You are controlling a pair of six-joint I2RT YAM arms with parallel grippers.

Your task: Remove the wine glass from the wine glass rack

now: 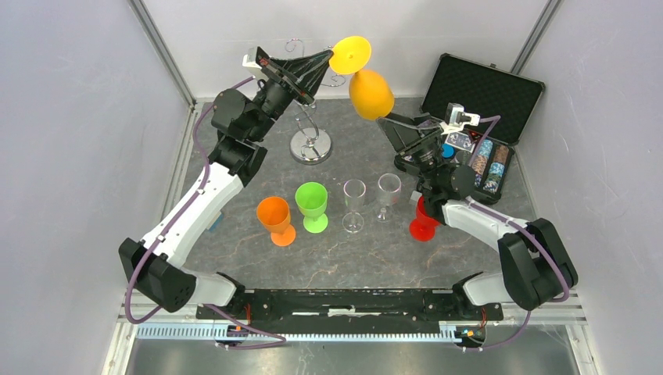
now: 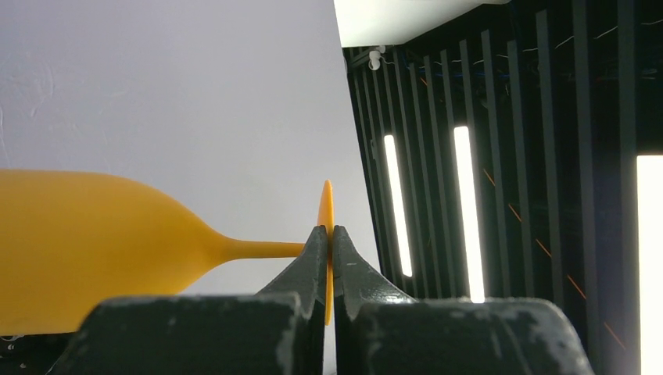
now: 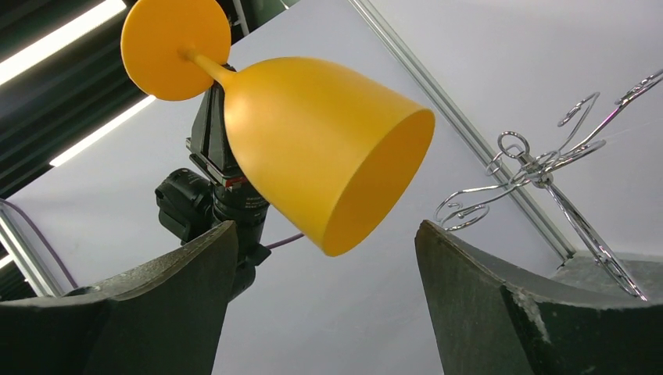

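Count: 6 glasses, 1 rack (image 1: pixel 311 146), 1 case (image 1: pixel 477 86).
- Glasses: yellow (image 1: pixel 370 92), orange (image 1: pixel 275 219), green (image 1: pixel 313 205), red (image 1: pixel 423 223), 2 clear (image 1: pixel 354 205) (image 1: pixel 388 195). Red is partly hidden behind the right arm.
- Yellow glass is in the air, tilted, foot up and bowl down. It sits right of the rack's top scrolls and apart from them, so it's off the rack.
- Left gripper (image 1: pixel 332 56) is clamped narrow on the edge of the yellow foot disc. Left wrist view shows both fingers pinching the disc.
- Right gripper (image 1: pixel 383 117) is wide and holds nothing. The yellow bowl hangs just above the gap between its fingers; can't tell if it touches.
- The other 5 glasses stand upright in a loose row mid-table, in front of the rack.
- Case is black, lid open, at the right rear, with chips (image 1: pixel 489 164) inside.

Surface: table (image 1: pixel 375 258) is dark grey with marble veining.
Room: pale grey walls (image 1: pixel 78 117) on three sides with metal corner posts. Wrist views show dark slats and strip lights overhead.
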